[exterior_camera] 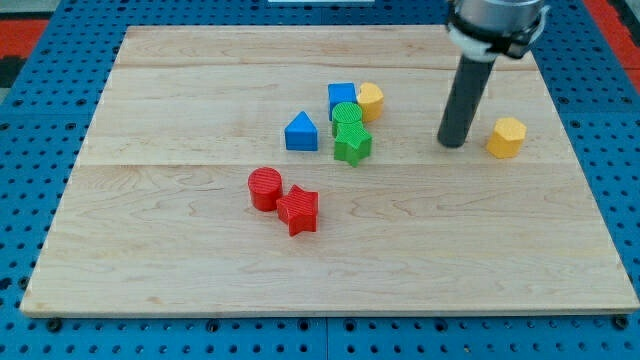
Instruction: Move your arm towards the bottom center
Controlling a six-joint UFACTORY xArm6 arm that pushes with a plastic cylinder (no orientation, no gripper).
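My tip (453,143) rests on the wooden board (180,260) at the view's right, just left of a yellow hexagon block (506,137). A cluster sits left of the tip near the board's middle: a blue cube (341,97), a yellow block (370,100), a green cylinder (347,115), a green star (351,143) and a blue triangle (301,132). A red cylinder (265,188) and a red star (298,210) lie touching, lower and left of the middle. The tip touches no block.
The board lies on a blue perforated surface (30,120). The arm's dark body (497,20) hangs over the board's top right corner.
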